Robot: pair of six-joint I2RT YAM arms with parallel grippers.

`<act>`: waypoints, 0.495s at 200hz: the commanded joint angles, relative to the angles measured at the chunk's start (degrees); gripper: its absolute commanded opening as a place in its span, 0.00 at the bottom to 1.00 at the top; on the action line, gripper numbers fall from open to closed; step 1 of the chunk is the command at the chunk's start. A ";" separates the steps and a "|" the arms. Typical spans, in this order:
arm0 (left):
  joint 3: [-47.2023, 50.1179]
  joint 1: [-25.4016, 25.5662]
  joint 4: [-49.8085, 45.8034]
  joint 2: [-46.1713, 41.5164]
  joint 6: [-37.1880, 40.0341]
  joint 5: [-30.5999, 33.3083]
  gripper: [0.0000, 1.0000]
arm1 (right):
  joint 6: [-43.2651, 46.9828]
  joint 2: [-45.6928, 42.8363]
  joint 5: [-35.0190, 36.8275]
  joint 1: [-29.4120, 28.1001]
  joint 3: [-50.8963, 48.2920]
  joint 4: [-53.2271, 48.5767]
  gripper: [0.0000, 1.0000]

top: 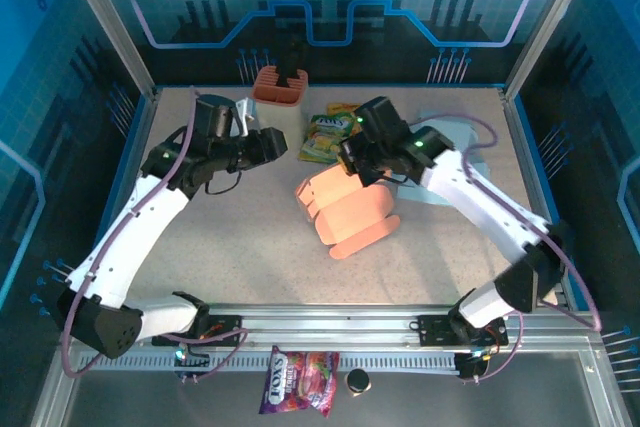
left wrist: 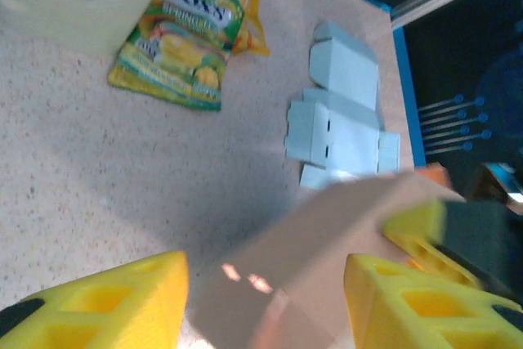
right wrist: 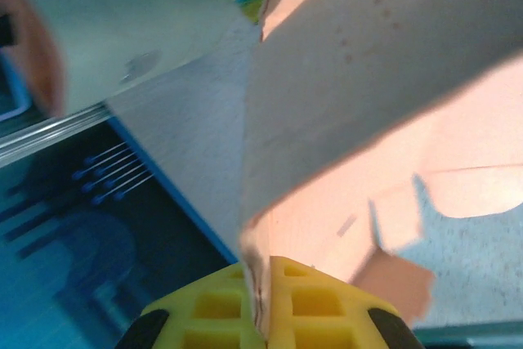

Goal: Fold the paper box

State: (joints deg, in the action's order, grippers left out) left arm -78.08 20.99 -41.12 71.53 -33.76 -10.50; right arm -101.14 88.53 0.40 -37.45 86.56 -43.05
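The salmon-pink paper box [top: 350,209] hangs partly folded in my right gripper above the middle of the table, its flaps spread toward the front. My right gripper [top: 352,162] is at the box's far edge, shut on a raised panel. In the right wrist view that pink panel [right wrist: 384,79] runs up from between the closed yellow fingers [right wrist: 263,284]. My left gripper [top: 275,142] hovers up and to the left of the box, open. In the left wrist view its yellow fingers [left wrist: 265,284] stand wide apart, and a panel of the box [left wrist: 327,234] shows in the gap, touching neither.
A green-yellow snack bag [top: 325,134] lies behind the box, with an orange holder [top: 281,85] at the back edge. A flat light-blue box blank [left wrist: 339,120] lies at the back right under the right arm. A purple snack bag [top: 298,379] sits off the table's front rail.
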 commanded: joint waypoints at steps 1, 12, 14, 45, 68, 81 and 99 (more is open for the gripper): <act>3.04 -0.43 -3.57 -1.24 0.89 -3.94 0.51 | 0.37 1.65 -3.02 1.44 -2.02 10.60 0.00; 5.01 -0.43 -3.19 -1.95 1.51 -3.96 0.49 | 0.69 3.29 -4.68 1.90 -3.95 15.01 0.00; 5.28 -0.38 -3.13 -2.03 1.64 -3.88 0.48 | 0.84 3.59 -4.92 1.93 -4.23 15.85 0.00; 8.17 -0.34 -0.87 -1.53 0.71 -4.85 0.44 | 2.00 7.86 -9.26 2.30 -5.91 20.59 0.00; 9.46 0.16 3.76 -0.27 -4.30 -7.42 0.43 | 1.26 8.06 -8.95 1.81 -7.71 22.82 0.00; 9.05 0.93 3.85 0.70 -5.41 -6.44 0.43 | 1.29 7.94 -8.84 1.85 -8.03 23.13 0.00; 8.75 1.62 3.57 2.47 -6.27 -6.24 0.43 | 1.16 7.80 -8.84 1.94 -8.67 23.48 0.00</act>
State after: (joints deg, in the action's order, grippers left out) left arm -69.45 21.65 -39.33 71.75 -36.84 -14.94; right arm -100.22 96.57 -7.27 -35.57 78.65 -22.59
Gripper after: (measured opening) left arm 0.434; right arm 0.062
